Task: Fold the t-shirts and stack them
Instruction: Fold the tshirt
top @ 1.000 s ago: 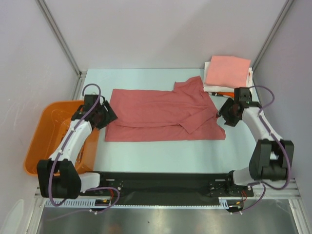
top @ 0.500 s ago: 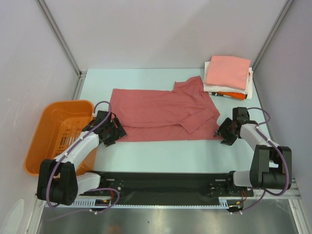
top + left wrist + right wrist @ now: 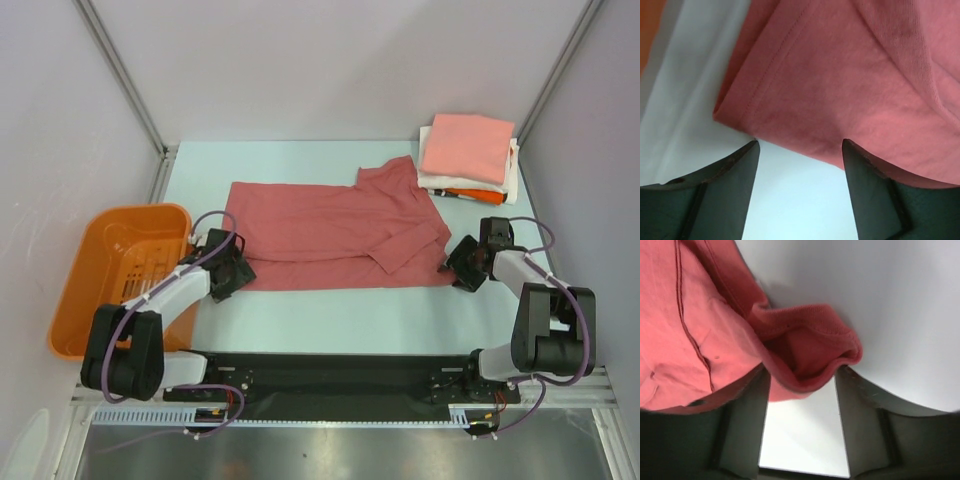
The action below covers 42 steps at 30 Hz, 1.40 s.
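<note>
Dusty-red t-shirt (image 3: 330, 225) lies flat across the middle of the table (image 3: 340, 310), long way left to right, with a sleeve turned in over the body near the right end. Stack of folded t-shirts (image 3: 466, 150) sits at the far right corner, salmon-pink on top, white and a sliver of orange beneath, not touching the red one. Orange basket (image 3: 75, 290) is off the left side. Left gripper (image 3: 232, 272) is low at the near-left hem corner (image 3: 735, 112): jaws apart, and the corner lies just ahead of the tips, not between them. Right gripper (image 3: 460, 265) is low at the near-right end: jaws apart, straddling a bunched ribbed edge (image 3: 815, 315), with no pinch that I can see. Judgement: this is the pick-up for the next fold, both near corners being addressed together. Next move calls for the left to creep forward over the hem, then both to close on all layers and lift evenly, or the band will skew. Hard to tell: how many cloth layers sit at either corner, whether the right tips press the table, and how many shirts make up the stack.
</note>
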Each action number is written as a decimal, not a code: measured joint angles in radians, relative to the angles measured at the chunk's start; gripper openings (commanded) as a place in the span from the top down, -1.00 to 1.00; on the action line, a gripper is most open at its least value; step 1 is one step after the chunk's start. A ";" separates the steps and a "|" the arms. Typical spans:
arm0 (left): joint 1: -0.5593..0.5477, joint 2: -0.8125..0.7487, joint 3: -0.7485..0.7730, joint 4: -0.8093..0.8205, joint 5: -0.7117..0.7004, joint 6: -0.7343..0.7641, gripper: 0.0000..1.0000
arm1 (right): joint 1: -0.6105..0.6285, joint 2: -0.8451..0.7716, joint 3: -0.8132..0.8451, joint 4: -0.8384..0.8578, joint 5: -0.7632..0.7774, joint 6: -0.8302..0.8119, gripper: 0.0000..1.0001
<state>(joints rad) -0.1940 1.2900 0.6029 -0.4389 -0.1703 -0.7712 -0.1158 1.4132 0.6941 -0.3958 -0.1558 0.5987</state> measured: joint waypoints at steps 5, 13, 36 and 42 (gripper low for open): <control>0.000 0.076 0.035 0.053 -0.042 0.008 0.66 | -0.002 0.034 0.001 0.040 0.000 -0.015 0.76; 0.003 0.143 0.160 -0.018 -0.013 0.027 0.99 | -0.002 0.090 0.200 -0.107 -0.007 -0.023 1.00; 0.007 -0.238 -0.063 0.017 0.071 0.011 0.99 | -0.052 -0.290 -0.020 -0.238 0.103 0.018 0.93; 0.001 -0.297 -0.105 0.037 0.114 0.007 0.89 | -0.060 -0.375 -0.020 -0.257 0.128 0.066 0.38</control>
<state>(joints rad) -0.1932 0.9932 0.4984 -0.4019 -0.0563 -0.7639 -0.1757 1.0378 0.6743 -0.6529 -0.0277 0.6647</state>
